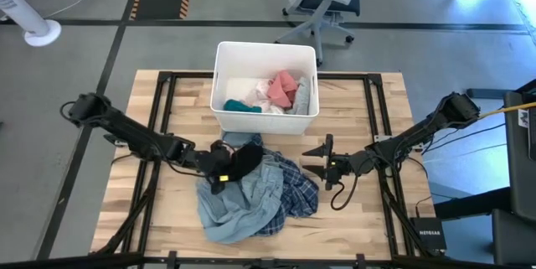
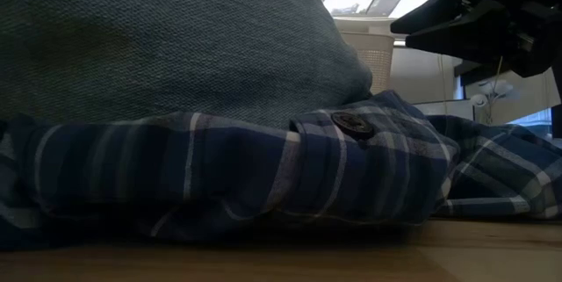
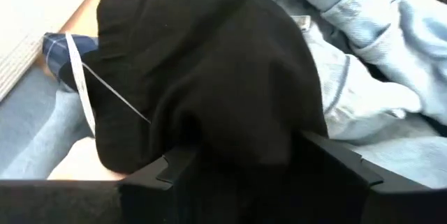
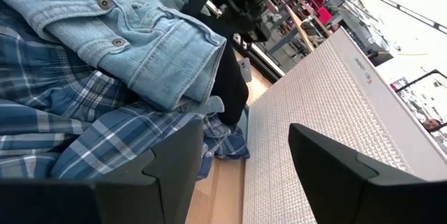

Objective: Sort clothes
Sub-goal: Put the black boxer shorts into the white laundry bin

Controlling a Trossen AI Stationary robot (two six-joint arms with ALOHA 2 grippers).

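Low, left gripper [image 1: 224, 168] part open at black garment [image 1: 244, 159]

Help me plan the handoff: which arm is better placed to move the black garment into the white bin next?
Left. The left gripper appears still part open at the black garment, atop the denim shirt, close to the white bin. The right gripper hangs open and empty beside the pile.

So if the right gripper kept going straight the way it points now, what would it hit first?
Probably the navy plaid shirt, under the denim shirt's cuff. The right gripper, fingers open, points left at the pile; the white bin lies just off to one side. Depth is uncertain.
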